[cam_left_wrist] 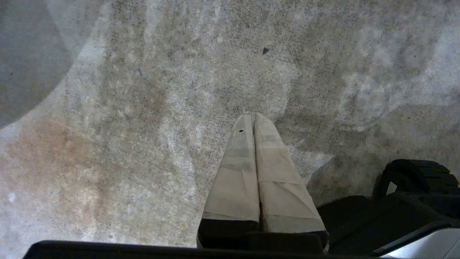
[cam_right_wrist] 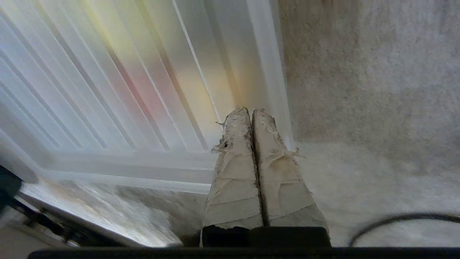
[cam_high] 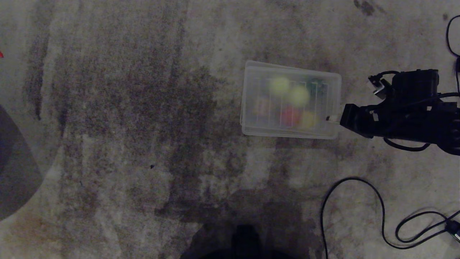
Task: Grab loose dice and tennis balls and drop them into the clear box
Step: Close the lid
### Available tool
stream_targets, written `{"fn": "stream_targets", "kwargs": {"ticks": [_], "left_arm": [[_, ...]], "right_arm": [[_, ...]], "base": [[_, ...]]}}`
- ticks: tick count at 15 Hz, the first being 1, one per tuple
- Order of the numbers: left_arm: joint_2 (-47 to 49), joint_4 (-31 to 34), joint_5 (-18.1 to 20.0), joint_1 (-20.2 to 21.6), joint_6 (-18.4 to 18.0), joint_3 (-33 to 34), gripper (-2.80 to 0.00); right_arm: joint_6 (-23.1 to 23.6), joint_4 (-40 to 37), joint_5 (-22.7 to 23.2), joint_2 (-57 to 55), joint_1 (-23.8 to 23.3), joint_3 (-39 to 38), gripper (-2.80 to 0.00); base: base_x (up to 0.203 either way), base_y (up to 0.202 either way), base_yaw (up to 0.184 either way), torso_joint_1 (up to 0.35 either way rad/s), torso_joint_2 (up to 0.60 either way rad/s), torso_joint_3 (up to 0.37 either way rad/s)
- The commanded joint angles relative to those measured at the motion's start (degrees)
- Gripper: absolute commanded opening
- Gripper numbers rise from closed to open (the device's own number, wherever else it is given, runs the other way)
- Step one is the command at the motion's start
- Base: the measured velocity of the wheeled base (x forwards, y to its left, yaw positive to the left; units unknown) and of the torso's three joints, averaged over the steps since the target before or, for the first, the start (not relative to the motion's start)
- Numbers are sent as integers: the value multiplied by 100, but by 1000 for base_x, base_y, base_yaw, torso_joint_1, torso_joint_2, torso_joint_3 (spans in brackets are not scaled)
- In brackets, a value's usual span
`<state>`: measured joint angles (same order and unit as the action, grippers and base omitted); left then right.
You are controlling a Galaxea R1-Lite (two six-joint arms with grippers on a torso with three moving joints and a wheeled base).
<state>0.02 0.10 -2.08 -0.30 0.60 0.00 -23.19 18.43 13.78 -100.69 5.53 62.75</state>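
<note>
The clear box (cam_high: 251, 127) sits on stained carpet (cam_high: 125, 126), right of centre in the head view, with a ribbed translucent lid (cam_high: 291, 99) lying over it. Through the lid show blurred shapes: two tennis balls (cam_high: 279, 85) toward the far side, a red die (cam_high: 289, 116) and a yellow die (cam_high: 308, 119) nearer, a pinkish die (cam_high: 261, 106) to the left.

The right gripper (cam_high: 332, 118) reaches in from the right, its taped fingers (cam_right_wrist: 237, 151) pressed together, holding nothing, tips at the lid's right-hand edge near the nearer corner (whether they touch it I cannot tell).

Left of the box the carpet lies open; a black cable (cam_high: 359, 201) loops on the floor near right.

The left gripper (cam_left_wrist: 254, 117) hangs parked over bare carpet, fingers closed, empty.
</note>
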Motion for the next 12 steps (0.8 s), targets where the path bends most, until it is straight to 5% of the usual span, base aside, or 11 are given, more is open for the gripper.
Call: {"fn": "stream_targets", "kwargs": {"ticks": [1, 5, 12], "left_arm": [[6, -1, -3, 2, 2, 9, -280], [6, -1, -3, -5, 2, 9, -280], [6, -1, -3, 4, 2, 9, -280]], "right_arm": [[-213, 28, 19, -20, 49, 92, -280], [-625, 21, 20, -131, 258, 246, -280], [-670, -1, 11, -70, 422, 395, -280]], "base": [[0, 0, 0, 0, 0, 0], [0, 0, 0, 0, 0, 0], [0, 0, 0, 0, 0, 0]]}}
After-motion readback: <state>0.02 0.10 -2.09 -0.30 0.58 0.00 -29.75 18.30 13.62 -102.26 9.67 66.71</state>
